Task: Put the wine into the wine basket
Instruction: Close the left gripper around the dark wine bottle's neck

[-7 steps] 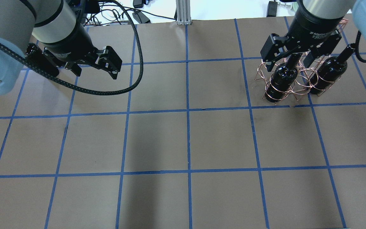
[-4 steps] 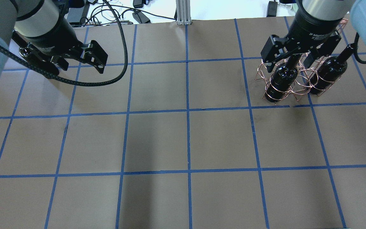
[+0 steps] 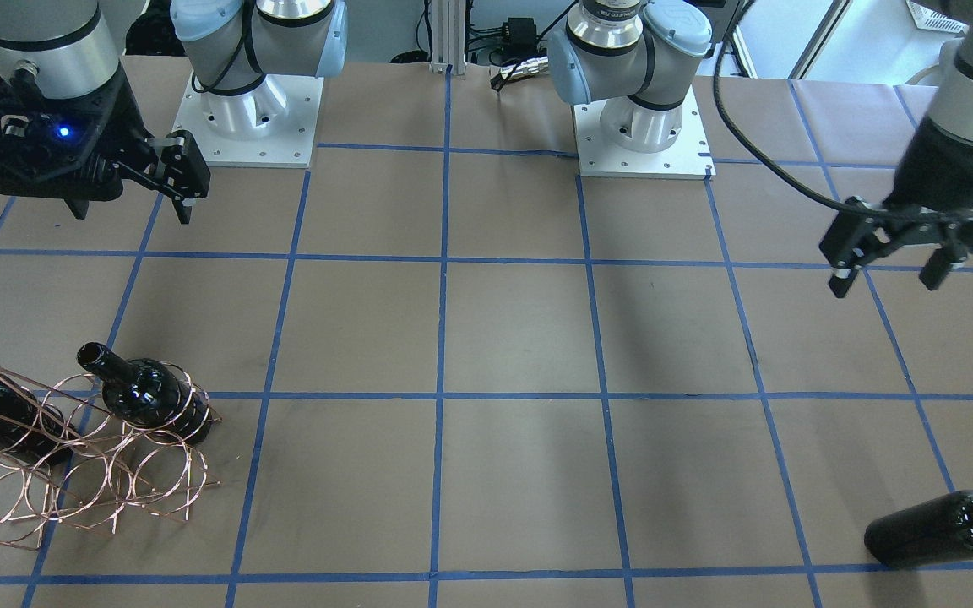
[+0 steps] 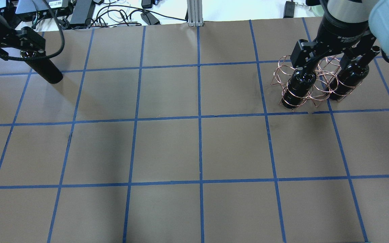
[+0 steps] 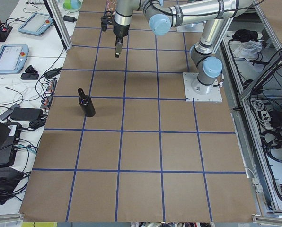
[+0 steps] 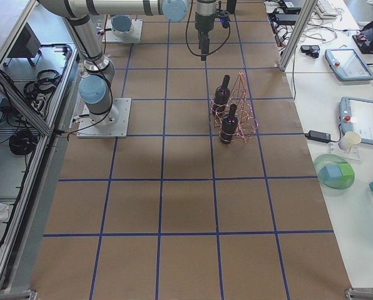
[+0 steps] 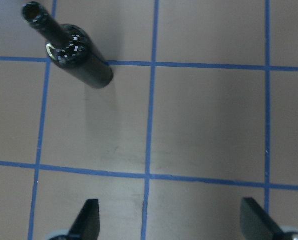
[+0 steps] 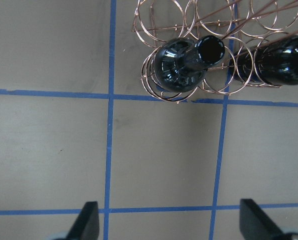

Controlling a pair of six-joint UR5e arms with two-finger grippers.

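The copper wire wine basket (image 4: pixel 282 69) stands at the far right of the table and holds two black wine bottles (image 4: pixel 297 88) (image 4: pixel 348 79). It also shows in the front view (image 3: pixel 115 485) and in the right wrist view (image 8: pixel 159 15). My right gripper (image 4: pixel 333 59) hangs open and empty above the basket, touching nothing. A third wine bottle (image 4: pixel 44 70) stands upright and alone at the far left, also seen in the front view (image 3: pixel 934 532). My left gripper (image 3: pixel 888 274) is open and empty, high above the table near that bottle (image 7: pixel 81 62).
Brown table cover with a blue tape grid (image 4: pixel 199 118). Cables and power bricks (image 4: pixel 120 15) lie past the far edge. Both arm bases (image 3: pixel 643 127) sit on white plates at the robot's side.
My left gripper has swung far and to the left, baring the lone bottle. My right gripper has shifted right. Both stayed open.
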